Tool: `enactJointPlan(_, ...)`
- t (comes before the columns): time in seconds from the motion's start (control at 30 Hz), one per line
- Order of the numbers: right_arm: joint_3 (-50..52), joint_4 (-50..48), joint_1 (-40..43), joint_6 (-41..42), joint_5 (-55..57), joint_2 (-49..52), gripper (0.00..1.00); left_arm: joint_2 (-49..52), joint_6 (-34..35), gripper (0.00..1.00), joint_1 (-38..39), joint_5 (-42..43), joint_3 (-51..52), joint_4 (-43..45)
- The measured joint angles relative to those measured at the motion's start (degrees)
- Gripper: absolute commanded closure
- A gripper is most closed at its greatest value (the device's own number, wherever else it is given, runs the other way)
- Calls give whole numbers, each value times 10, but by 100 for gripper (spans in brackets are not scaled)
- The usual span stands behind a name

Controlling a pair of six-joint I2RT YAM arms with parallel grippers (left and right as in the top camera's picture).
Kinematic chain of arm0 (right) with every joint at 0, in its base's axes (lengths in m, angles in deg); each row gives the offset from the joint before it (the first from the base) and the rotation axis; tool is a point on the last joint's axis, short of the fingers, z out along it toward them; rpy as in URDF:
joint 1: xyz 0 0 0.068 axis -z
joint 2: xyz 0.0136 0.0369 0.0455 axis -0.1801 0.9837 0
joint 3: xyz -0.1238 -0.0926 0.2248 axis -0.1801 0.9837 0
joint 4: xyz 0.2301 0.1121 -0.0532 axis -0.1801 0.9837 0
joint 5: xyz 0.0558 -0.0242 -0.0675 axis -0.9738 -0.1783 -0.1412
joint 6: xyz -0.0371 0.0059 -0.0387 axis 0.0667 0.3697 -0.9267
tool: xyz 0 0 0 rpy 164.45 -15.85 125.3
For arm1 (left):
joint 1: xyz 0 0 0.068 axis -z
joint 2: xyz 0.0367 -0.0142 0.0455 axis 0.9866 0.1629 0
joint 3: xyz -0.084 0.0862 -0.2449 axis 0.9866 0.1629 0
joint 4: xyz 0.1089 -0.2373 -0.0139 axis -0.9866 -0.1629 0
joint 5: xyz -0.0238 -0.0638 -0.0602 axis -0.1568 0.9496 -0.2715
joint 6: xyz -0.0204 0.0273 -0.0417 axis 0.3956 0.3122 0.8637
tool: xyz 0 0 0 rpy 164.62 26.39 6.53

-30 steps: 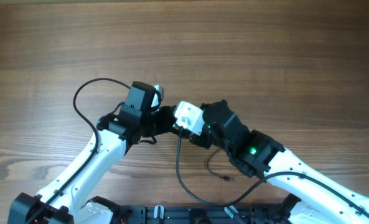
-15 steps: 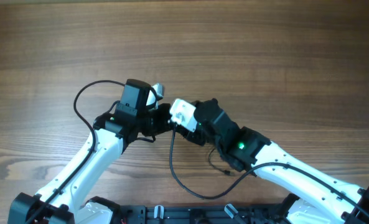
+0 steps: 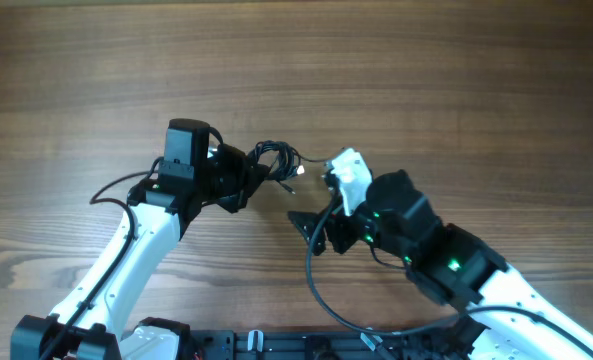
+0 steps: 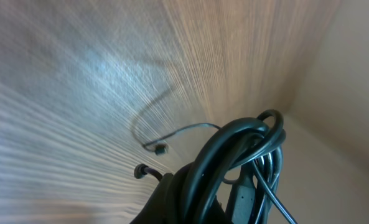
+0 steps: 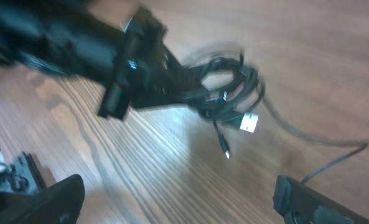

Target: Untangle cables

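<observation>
Pointing rightward, cables (image 3: 276, 157) jut from left gripper (image 3: 250, 173).

r gripper (image 5: 179, 185) released cables (image 5: 224, 93), backed off

The cables (image 3: 276, 157) look smooth, glossy plastic; the table (image 3: 426, 80) matt, grained wood.

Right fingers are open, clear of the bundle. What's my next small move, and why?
Probably ease the right fingers onto the silver plug hanging off the bundle and pinch it: the left fingers clamp the bundle itself, leaving that end free.
</observation>
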Motion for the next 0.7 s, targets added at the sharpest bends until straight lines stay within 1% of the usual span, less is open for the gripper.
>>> enactJointPlan(0.07,28,-72,0,-15,-19,42,1,0,42,96,0,17,0,2)
enactJointPlan(0.17,58,-155,0,-60,-35,134,4,0,77,96,0,55,0,14)
enactJointPlan(0.2,61,-190,0,-78,-37,170,7,0,83,96,0,66,0,14)
enactJointPlan(0.23,63,-231,0,-95,-33,212,15,0,90,96,0,86,0,14)
enactJointPlan(0.27,64,-267,0,-106,-24,239,29,0,92,96,0,94,0,14)
enactJointPlan(0.3,65,-303,0,-115,-9,263,60,0,95,96,0,104,0,14)
enactJointPlan(0.33,65,-324,0,-117,9,277,95,0,95,96,0,106,0,13)
enactJointPlan(0.43,65,-343,0,-123,43,288,96,0,97,96,-3,113,0,13)
enactJointPlan(0.47,64,-334,0,-119,50,288,96,0,96,96,-3,113,0,13)
enactJointPlan(0.5,64,-313,0,-110,56,285,96,1,82,96,-7,113,0,19)
enactJointPlan(0.53,60,-281,2,-101,57,278,96,2,62,96,-12,113,0,27)
enactJointPlan(0.6,61,-188,21,-74,62,236,96,3,1,96,-31,130,0,39)
enactJointPlan(0.67,61,-103,61,-44,66,187,96,3,-75,96,-61,163,0,46)
enactJointPlan(0.7,61,-86,79,-37,68,171,96,3,-105,96,-76,175,0,51)
